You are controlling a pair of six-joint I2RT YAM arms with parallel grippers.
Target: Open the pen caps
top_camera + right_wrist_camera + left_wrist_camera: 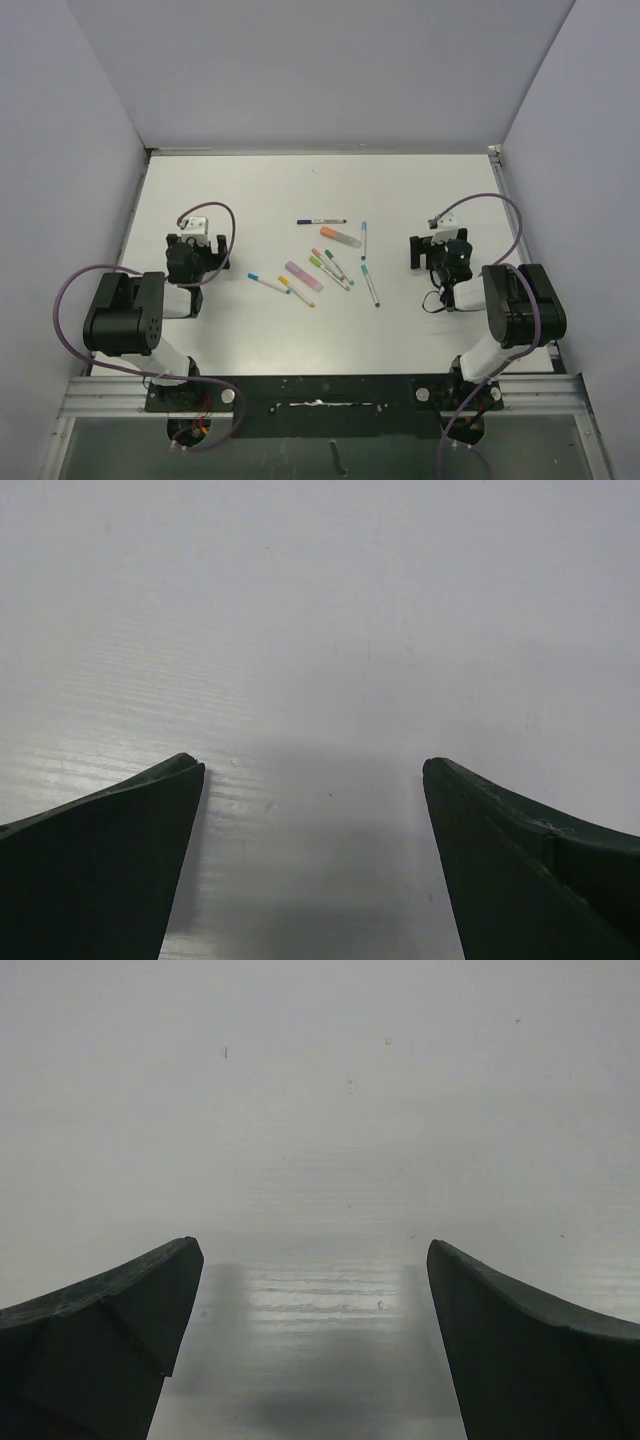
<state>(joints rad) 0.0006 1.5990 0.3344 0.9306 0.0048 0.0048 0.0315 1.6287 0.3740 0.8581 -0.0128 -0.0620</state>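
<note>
From above, the pens (pixel 325 262) lay bunched mid-bench (pixel 250 190), pen caps (pixel 253 275) apparently on, well apart from the left gripper (pixel 197 243) and right gripper (pixel 432 247). Both wrist views showed jaws spread wide over bare bench. Reaching into that tight cluster risked scattering neighbours or pinching two barrels.

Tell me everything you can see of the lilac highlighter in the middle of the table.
The lilac highlighter is a short plastic marker, lilac-pink and thicker than the thin white pens around it. It lies flat on the white table in the central cluster, running diagonally from upper left to lower right. An orange-tipped thin pen lies close beside it on the near side; whether they touch is too small to tell, as is any cap seam. Nothing grips it.
</note>
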